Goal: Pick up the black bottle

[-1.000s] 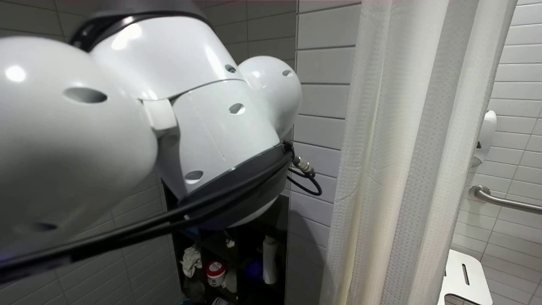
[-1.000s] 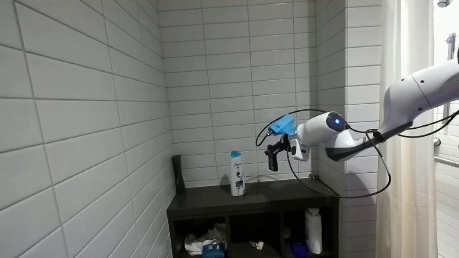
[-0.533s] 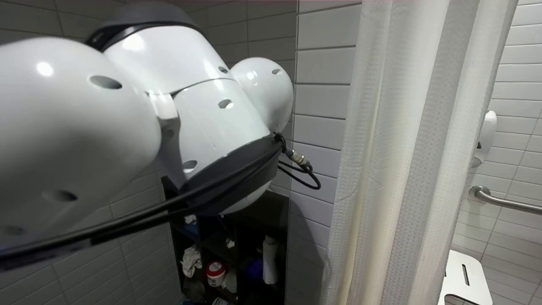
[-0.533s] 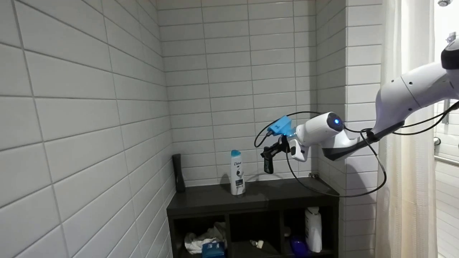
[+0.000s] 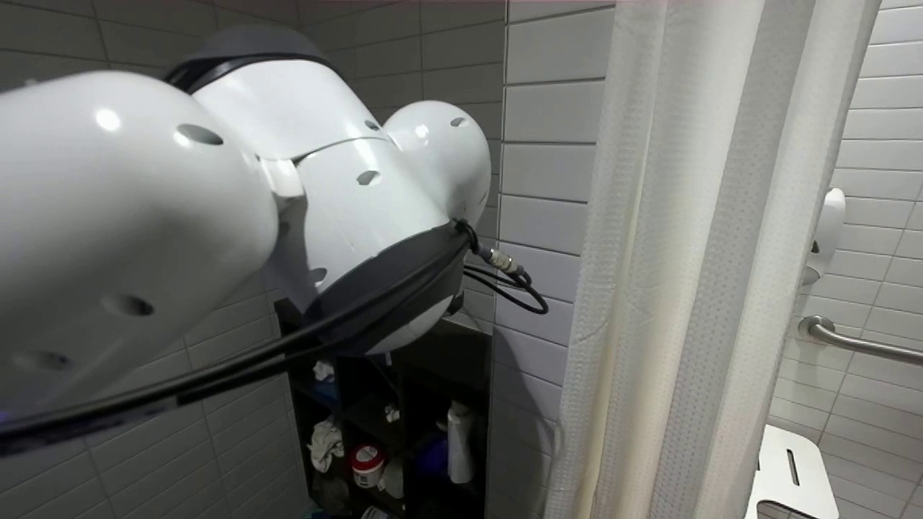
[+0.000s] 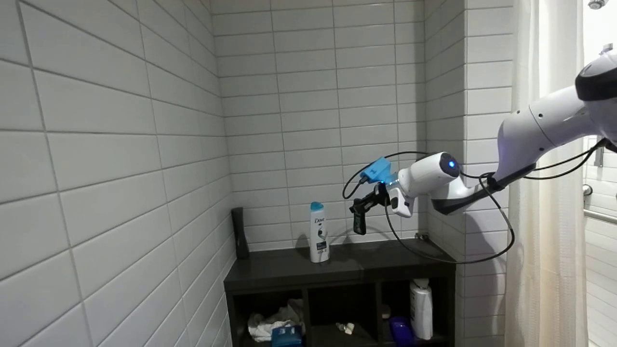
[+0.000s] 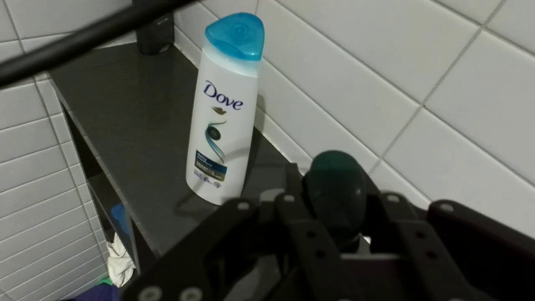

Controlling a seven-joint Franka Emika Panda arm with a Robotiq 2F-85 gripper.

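A dark bottle with a greenish end sits between the fingers of my gripper in the wrist view. In an exterior view the gripper is shut on this black bottle, which hangs nearly upright above the dark counter, apart from it. Its middle is partly covered by the fingers. A taller black bottle stands at the counter's far left end against the wall; its lower part also shows in the wrist view. The arm hides the gripper in an exterior view.
A white Dove bottle with a blue cap stands on the counter left of the gripper. Cubbies below hold a white bottle, a purple thing and cloth. A cable loops under the arm; a curtain hangs beside it.
The gripper has moved slightly left and down with the black bottle held in it, and the bottle's tilt has changed a little. The arm's links have shifted left. The Dove bottle has not moved.
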